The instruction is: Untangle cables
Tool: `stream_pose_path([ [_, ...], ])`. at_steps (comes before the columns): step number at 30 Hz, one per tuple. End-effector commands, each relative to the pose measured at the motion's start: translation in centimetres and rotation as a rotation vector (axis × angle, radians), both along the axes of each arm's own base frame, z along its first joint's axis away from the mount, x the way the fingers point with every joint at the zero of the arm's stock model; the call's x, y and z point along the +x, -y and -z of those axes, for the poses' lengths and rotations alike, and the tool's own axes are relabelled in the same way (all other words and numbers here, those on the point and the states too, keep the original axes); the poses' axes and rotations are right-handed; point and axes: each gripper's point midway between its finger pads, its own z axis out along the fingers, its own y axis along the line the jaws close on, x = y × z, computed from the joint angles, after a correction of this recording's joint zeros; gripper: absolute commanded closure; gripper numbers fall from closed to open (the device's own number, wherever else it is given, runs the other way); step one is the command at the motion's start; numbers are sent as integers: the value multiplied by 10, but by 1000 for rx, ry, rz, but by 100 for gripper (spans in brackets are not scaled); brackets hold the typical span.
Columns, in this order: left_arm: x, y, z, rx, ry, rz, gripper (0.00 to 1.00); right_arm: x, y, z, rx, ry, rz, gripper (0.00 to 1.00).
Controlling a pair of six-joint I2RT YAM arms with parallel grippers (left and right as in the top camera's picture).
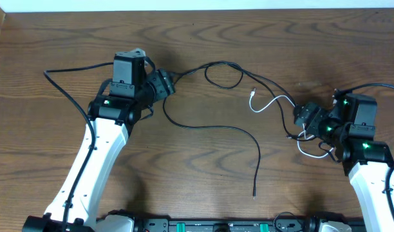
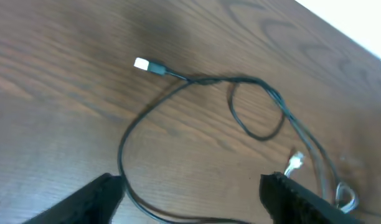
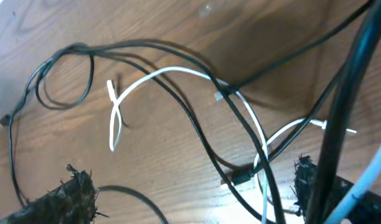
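Brown wood tabletop [image 1: 49,45] held the cables [image 1: 210,127]. Nearest me lay a black tail [image 1: 258,161] with its end free. Farther off, the white-and-black snarl [image 3: 234,93] lay directly under my right gripper [image 1: 308,118], fingers spread and empty. My left gripper [image 1: 163,84], also spread, sat left of the far black loop [image 1: 241,76].

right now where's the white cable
In the overhead view the white cable lies on the right side of the table, running past the right gripper and crossing the black cables there.
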Motion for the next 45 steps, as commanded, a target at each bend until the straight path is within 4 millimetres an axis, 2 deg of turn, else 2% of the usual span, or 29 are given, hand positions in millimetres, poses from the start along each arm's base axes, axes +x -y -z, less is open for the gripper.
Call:
stream_pose_path([
  [1, -3, 9, -2, -35, -9, 50, 4, 2, -3, -31, -3, 67, -30, 1],
  [5, -6, 9, 1, -34, -25, 51, 4, -8, 2, -92, -26, 107, 4, 1],
  [7, -8, 9, 2, -47, -42, 33, 4, -20, 14, -111, -56, 64, 84, 1],
  [9, -10, 13, 2, -73, -53, 37, 4, -27, 15, -124, -63, 45, 85, 1],
  [11, -12, 18, 1, -95, -57, 58, 4, -35, 9, -135, -56, 22, 47, 1],
  [13, -11, 16, 1, -89, -56, 53, 3, -38, -19, -143, 16, 41, -115, 1],
  [14, -11, 16, 1, -90, -55, 53, 4, -38, -28, -140, 42, 34, -165, 1],
  [17, -12, 16, 1, -90, -56, 53, 4, -33, -28, -120, -8, -43, -186, 1],
  [21, -12, 16, 1, -89, -56, 53, 3, -12, -40, -97, -69, -86, -310, 1],
  [22, -11, 16, 1, -90, -56, 53, 4, -4, -38, -89, -102, -103, -303, 1],
  [24, -12, 16, 1, -89, -56, 53, 3, 15, -22, -60, -150, -200, -157, 4],
  [27, -12, 16, 1, -90, -56, 53, 4, 28, -25, -31, -91, -290, -77, 16],
  [31, -11, 16, 1, -89, -56, 54, 3, 54, -30, -8, -164, -266, -200, 14],
  [34, -11, 16, 1, -90, -56, 53, 3, 53, -32, 1, -178, -294, -222, 18],
  [36, -11, 16, 1, -90, -56, 53, 3, 52, -32, -6, -162, -294, -193, 21],
  [37, -11, 16, 1, -90, -56, 53, 3, 49, -31, -19, -142, -300, -154, 5],
  [38, -11, 16, 1, -90, -56, 53, 3, 46, -30, -29, -135, -308, -125, 1],
  [40, -11, 16, 1, -90, -56, 53, 3, 30, -16, -58, -149, -332, -1, 1],
  [41, -11, 16, 1, -89, -56, 53, 3, 17, -4, -79, -176, -336, 88, 1],
  [43, -11, 16, 1, -90, -56, 53, 3, 0, 10, -93, -212, -337, 184, 1],
  [45, -11, 16, 1, -90, -56, 53, 3, -22, 26, -96, -250, -372, 294, 1],
])
